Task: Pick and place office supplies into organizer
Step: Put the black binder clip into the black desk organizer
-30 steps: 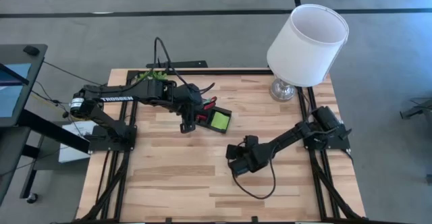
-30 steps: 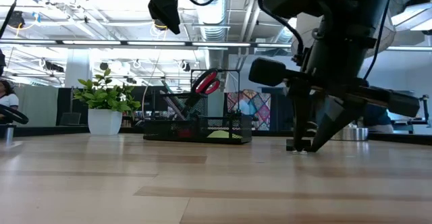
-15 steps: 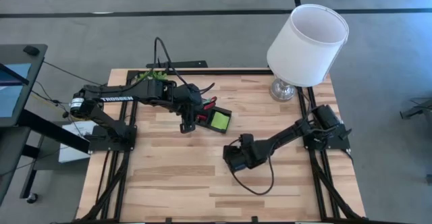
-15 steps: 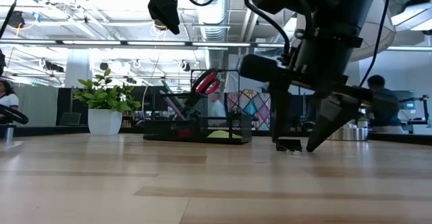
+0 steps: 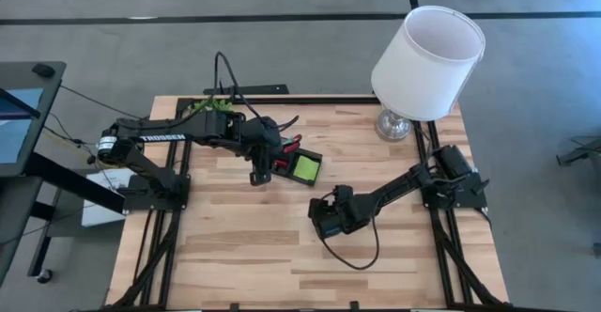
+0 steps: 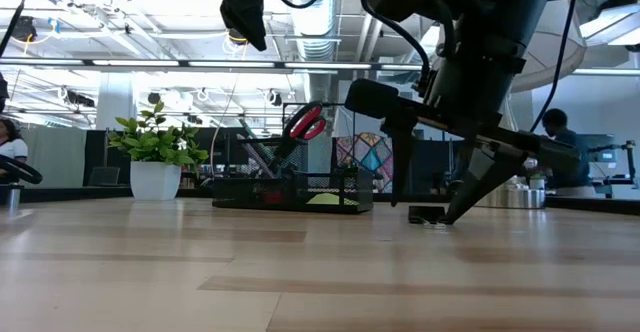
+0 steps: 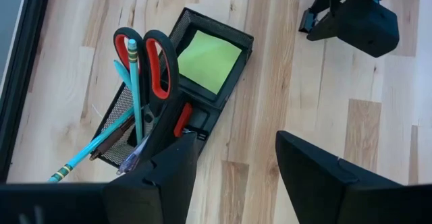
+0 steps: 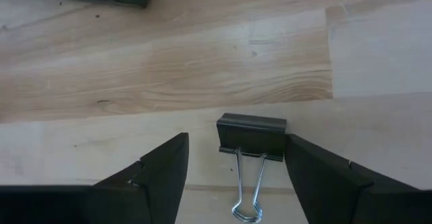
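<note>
While the small black binder clip (image 8: pixel 251 136) with its looped silver wire handles lies flat on the pale wooden table (image 5: pixel 235 256), the right gripper (image 8: pixel 233 173) hangs low over it with its dark fingers spread wide, one on each side of the clip, gripping nothing. In the right wrist view the clip sits between the two fingers, nearer one of them than the other. Its wire handles point back toward the wrist and its black body leads away, so its long axis runs along the gripper's reach and the fingers would close across its width. My reading is that a short drop and a squeeze would take it, though the off-centre placing could nudge it sideways first.

Farther across the table stands the black mesh desk organizer (image 7: pixel 216 69), well apart from the clip. Its tall compartment holds the red-handled scissors (image 7: pixel 145 55) and teal pens (image 7: pixel 94 146), its flat section the lime-green sticky-note pad (image 7: pixel 209 61). The left gripper (image 7: pixel 233 166) hovers above the organizer, fingers apart and empty. The right arm is plainly the nearer to the clip
</note>
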Robot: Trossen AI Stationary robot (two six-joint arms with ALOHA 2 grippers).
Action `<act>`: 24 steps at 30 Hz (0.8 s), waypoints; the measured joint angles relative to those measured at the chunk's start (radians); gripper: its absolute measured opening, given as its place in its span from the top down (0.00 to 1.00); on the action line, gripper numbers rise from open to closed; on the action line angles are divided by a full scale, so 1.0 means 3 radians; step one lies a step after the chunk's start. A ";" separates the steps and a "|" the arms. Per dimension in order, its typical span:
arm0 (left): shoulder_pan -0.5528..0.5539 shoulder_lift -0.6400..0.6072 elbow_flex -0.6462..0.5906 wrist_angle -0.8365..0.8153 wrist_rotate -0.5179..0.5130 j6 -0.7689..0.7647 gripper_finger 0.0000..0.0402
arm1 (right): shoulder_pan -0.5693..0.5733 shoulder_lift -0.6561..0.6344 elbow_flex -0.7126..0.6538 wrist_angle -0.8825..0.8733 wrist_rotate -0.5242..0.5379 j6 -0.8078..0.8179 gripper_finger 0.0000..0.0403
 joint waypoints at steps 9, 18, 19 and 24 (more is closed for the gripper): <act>0.0000 0.0000 0.0000 0.0003 -0.0001 0.0024 0.51 | -0.0058 0.0044 0.0010 -0.0185 -0.0019 0.0089 0.47; -0.0001 -0.0001 0.0000 0.0001 -0.0001 0.0025 0.51 | -0.0104 0.0126 0.0009 -0.0132 -0.0173 -0.0106 0.51; -0.0001 -0.0001 0.0000 0.0001 -0.0001 0.0025 0.51 | -0.0099 0.0125 0.0009 -0.0136 -0.0168 -0.0086 0.51; -0.0001 -0.0001 0.0000 0.0005 -0.0001 0.0062 0.51 | -0.0091 0.0150 0.0120 -0.0350 -0.0268 -0.0025 0.53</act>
